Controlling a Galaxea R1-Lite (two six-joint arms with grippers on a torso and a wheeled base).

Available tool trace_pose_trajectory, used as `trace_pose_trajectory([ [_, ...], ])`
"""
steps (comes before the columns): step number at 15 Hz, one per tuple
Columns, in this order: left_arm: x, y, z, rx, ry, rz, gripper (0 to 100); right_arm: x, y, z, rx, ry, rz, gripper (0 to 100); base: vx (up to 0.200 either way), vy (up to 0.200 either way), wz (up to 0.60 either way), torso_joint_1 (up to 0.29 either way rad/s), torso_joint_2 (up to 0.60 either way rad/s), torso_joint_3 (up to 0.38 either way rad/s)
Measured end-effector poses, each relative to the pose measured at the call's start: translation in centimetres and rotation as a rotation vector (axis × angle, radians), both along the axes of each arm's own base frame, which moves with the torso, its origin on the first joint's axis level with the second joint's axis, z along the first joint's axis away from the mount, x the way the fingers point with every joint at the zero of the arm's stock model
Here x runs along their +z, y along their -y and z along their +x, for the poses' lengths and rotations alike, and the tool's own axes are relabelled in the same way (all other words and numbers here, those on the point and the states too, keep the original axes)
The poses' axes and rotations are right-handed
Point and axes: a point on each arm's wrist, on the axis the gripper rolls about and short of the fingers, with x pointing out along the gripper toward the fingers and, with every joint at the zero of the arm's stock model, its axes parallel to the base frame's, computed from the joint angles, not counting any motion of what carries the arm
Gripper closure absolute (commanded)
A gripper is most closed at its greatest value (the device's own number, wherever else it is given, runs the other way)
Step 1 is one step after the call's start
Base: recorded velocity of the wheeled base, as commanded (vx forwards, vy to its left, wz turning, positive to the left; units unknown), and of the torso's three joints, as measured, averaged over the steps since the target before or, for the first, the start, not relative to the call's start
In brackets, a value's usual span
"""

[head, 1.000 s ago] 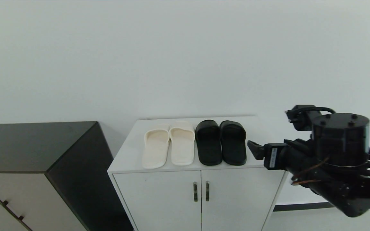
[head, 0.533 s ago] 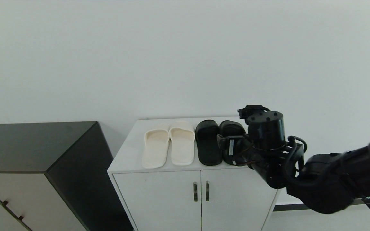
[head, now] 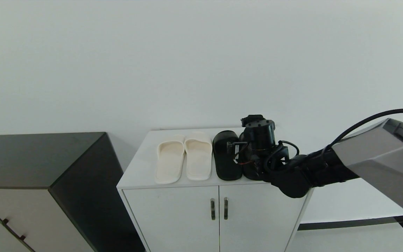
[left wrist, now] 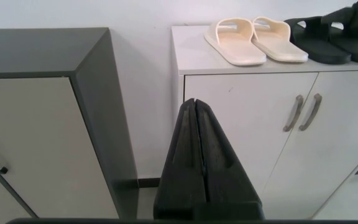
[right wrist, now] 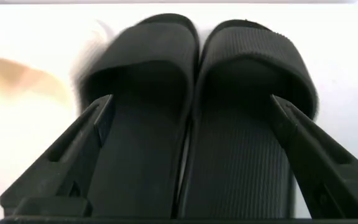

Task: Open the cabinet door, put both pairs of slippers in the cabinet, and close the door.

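Site: white two-door cabinet (head: 142, 164) against a pale wall, with a dark grey cabinet (head: 30, 157) on the robot's left, just beside it
Cabinet doors: both shut, meeting at the centre; two slim metal bar handles (head: 212, 209) stand upright side by side at the seam
Cream pair: pair of cream rubber slippers (head: 184, 157) lies flat on the white cabinet's top, left of centre, the two side by side and touching, toes toward the wall
Black pair: pair of black rubber slippers (head: 226, 157) lies flat on the same top, directly right of the cream pair, toes toward the wall; in the head view the right-hand black slipper is largely hidden behind the robot's wrist
Right arm: extended from the right across the front corner of the cabinet top, wrist over the black pair
Right claw (right wrist: 191, 99): spread wide, one fingertip over each slipper of the black pair, inside the pair's outer edges; nothing gripped; contact with the slippers cannot be told
Left claw (left wrist: 196, 101): fingers pressed together, nothing between them; held low, in front of the gap between the dark grey cabinet and the white cabinet, well apart from both pairs
Task status: both pairs on top, none inside
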Motion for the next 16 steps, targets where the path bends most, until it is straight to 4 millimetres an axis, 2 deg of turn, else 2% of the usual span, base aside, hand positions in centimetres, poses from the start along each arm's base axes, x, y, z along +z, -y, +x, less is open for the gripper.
trace_pose_trajectory([
  [5,0.0,0.0,0.0,0.0,0.0,-0.001,100,-2.2,0.0,2.6,-0.003,-0.014,-0.017,0,0.0,0.0,0.0,0.0,0.0,0.0],
  [10,0.0,0.0,0.0,0.0,0.0,-0.001,100,-2.2,-0.5,4.2,0.001,0.027,-0.061,0,0.0,0.0,0.0,0.0,0.0,0.0],
  [11,0.0,0.0,0.0,0.0,0.0,-0.001,100,-2.4,-0.6,4.4,0.0,0.016,-0.07,100,0.0,0.0,0.0,0.0,0.0,0.0],
  [16,0.0,0.0,0.0,0.0,0.0,-0.004,100,-3.1,-0.7,5.0,-0.009,0.006,-0.073,100,0.0,0.0,0.0,0.0,0.0,0.0],
])
